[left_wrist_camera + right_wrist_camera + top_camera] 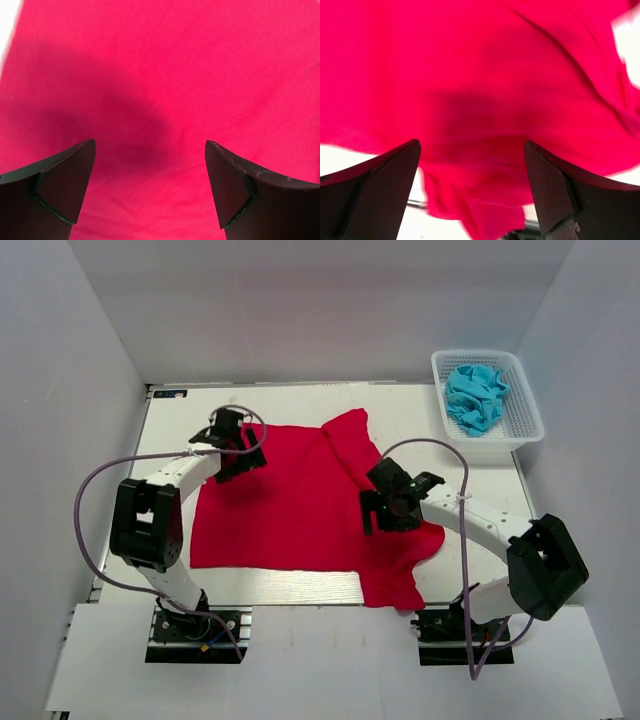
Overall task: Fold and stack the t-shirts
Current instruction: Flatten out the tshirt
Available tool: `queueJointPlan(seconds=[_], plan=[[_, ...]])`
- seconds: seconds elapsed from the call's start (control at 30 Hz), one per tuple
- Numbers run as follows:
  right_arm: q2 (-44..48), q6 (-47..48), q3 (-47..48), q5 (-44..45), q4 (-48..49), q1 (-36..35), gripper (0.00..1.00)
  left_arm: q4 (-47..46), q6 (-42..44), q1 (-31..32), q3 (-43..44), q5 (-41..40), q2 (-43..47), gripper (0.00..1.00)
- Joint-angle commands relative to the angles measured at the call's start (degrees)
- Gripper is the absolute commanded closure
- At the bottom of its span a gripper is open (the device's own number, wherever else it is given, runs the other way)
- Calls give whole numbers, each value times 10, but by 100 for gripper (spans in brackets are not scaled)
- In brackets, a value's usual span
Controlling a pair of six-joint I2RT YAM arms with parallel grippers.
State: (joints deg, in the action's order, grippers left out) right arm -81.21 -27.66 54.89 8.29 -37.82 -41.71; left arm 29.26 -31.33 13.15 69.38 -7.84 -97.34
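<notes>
A bright red t-shirt lies spread on the white table, one sleeve reaching back and one hanging toward the front edge. My left gripper hovers over the shirt's back-left corner, open, with only flat red cloth between its fingers. Over the shirt's right side my right gripper is also open; its wrist view shows rumpled red cloth below and nothing gripped. A light turquoise t-shirt sits crumpled in the basket.
The white mesh basket stands at the table's back right corner. White walls close in the table on three sides. Bare table shows along the front, in front of the shirt. Grey cables loop off both arms.
</notes>
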Motion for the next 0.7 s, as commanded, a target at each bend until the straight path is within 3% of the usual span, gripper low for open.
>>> queueJointPlan(seconds=[0.0, 0.27, 0.47, 0.63, 0.67], plan=[[16, -60, -42, 50, -29, 29, 11, -28, -21, 3, -55, 13, -12, 0], [-24, -60, -81, 80, -9, 108, 11, 11, -42, -10, -58, -40, -36, 0], [5, -43, -95, 100, -14, 171, 11, 53, -79, -10, -79, -113, -41, 0], [51, 64, 10, 55, -10, 176, 11, 53, -66, -10, -62, -108, 9, 0], [54, 85, 23, -2, -5, 175, 11, 53, -59, -10, -49, -89, 19, 0]])
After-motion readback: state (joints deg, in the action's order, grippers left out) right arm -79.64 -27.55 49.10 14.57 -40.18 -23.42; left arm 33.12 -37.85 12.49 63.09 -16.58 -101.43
